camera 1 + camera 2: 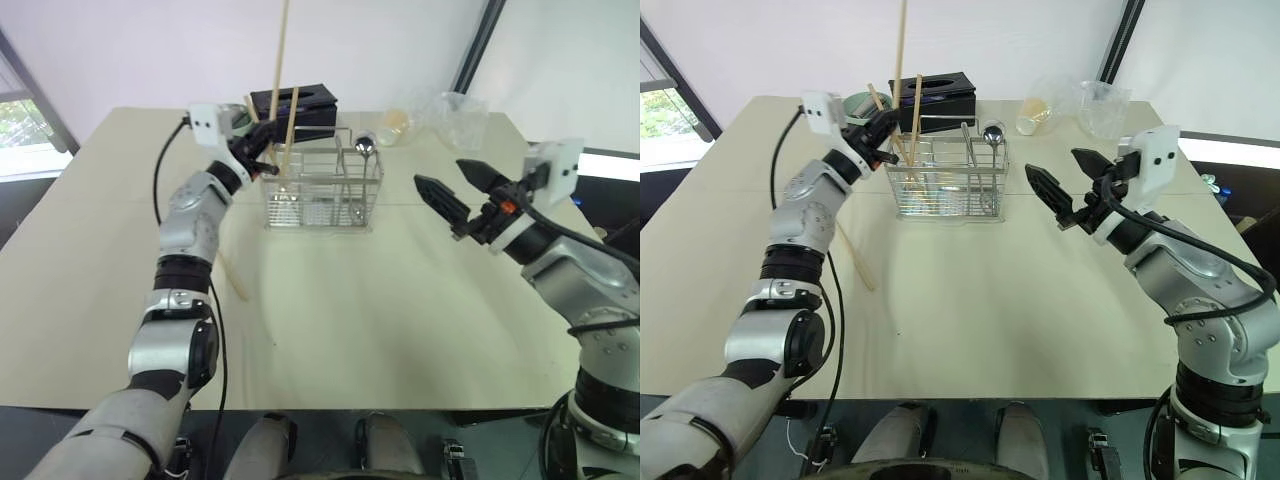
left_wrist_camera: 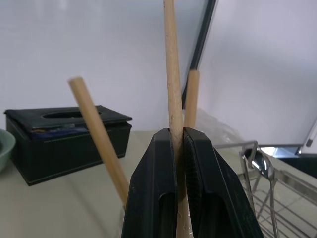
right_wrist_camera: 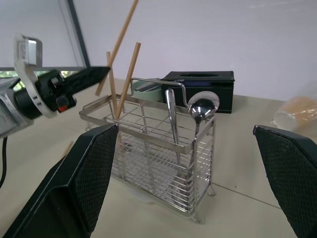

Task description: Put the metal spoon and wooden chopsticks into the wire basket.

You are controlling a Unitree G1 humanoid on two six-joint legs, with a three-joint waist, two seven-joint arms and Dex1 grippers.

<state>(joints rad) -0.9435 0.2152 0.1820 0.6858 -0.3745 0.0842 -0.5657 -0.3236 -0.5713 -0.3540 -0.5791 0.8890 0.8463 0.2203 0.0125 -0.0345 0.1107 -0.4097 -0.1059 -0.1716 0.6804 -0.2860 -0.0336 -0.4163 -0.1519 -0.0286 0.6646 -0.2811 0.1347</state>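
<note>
Centrally on the bench (image 1: 400,330) stands the basket (image 1: 322,190), a silver wire-grid box with compartments and a loop handle. The spoon (image 3: 200,110) stands upright in its right end, shiny round bowl up, beside another thin metal handle whose top cannot be made out. Two chopsticks (image 1: 290,125) already stand slanted in the left compartment, light tan and plain, their tops well above the rim. A third chopstick (image 1: 281,50) is pinched in the left hand (image 1: 262,152), which is shut tight on it; the stick rises steeply over the basket's left end and is cut off by the top edge of the head views, so its upper tip cannot be seen. Its lower end is hidden behind the black fingers (image 2: 153,188) in the wrist view, and whether it has entered the wire grid cannot be told. One more stick (image 1: 232,272) lies flat on the bench beside the left arm, partly covered by it. The right hand (image 1: 455,195) hovers to the right of the basket, well apart from it, fingers spread wide and holding nothing. Behind the basket sits a dark tissue box (image 1: 300,102), a green bowl (image 1: 855,103) partly hidden by the left wrist, and to the right some clear plastic cups (image 1: 460,118), hard to tell apart.
</note>
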